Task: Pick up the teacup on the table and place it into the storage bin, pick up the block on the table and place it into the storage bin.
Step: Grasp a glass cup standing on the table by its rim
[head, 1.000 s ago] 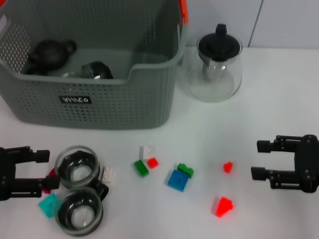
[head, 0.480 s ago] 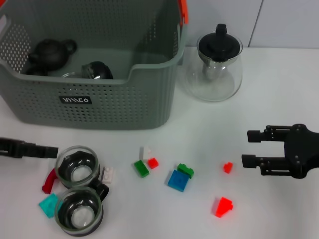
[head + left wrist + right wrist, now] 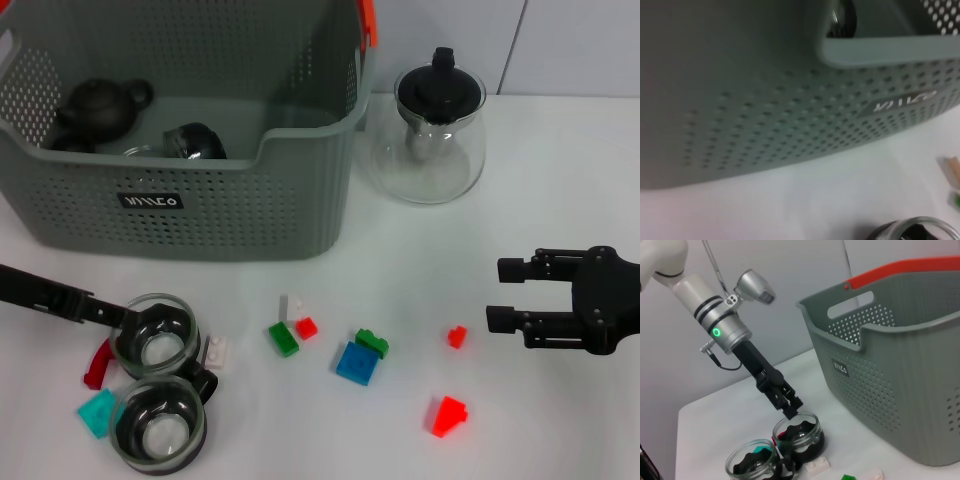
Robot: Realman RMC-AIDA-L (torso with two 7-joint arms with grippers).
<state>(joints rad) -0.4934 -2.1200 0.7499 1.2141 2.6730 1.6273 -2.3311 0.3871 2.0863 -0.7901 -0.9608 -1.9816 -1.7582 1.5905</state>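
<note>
Now left hand (image 3: 792, 411) at teacup (image 3: 155, 335) rim

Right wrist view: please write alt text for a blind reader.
The left gripper reaches down to the rim of a glass teacup on the white table, with a second teacup beside it. The grey storage bin stands nearby.

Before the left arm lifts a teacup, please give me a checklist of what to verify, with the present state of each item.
1. Left tool is at the rim of the upper teacup: ok.
2. Left tool is closed on the rim: not ok, it is open.
3. Lower teacup is apart from the upper one: not ok, they touch.
4. Storage bin has bare floor for a cup: ok, beside the dark teapot.
5. Right tool is away from the cups: ok, open near the small red block.
</note>
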